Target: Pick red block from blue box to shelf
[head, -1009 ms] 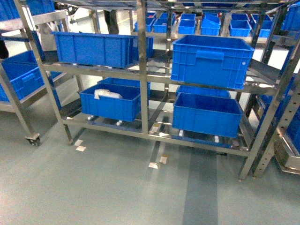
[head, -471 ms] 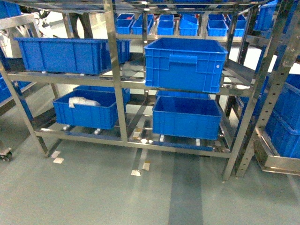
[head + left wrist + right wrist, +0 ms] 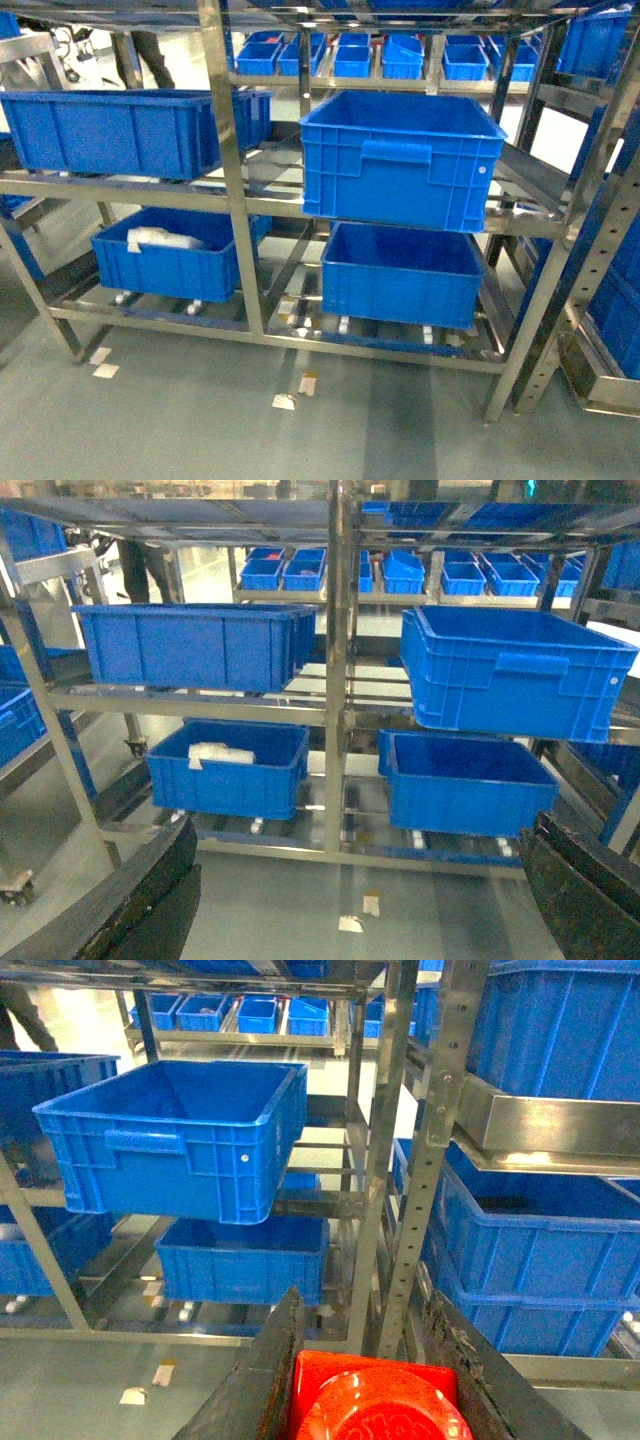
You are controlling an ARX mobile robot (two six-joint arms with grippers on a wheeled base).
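Right wrist view shows the red block [image 3: 378,1400] clamped stud-up between the right gripper [image 3: 372,1385] fingers, the left gripper [image 3: 350,905] fingers spread with nothing between them, and in the head view the shelf [image 3: 222,170] now stands closer and further left than before.

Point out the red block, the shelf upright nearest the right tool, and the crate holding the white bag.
red block [image 3: 375,1400]: right wrist view, on its round stud, between the tool's fingers.
shelf upright [image 3: 425,1150]: right wrist view, mid-height on the perforated post.
crate with white bag [image 3: 175,270]: head view, front wall.
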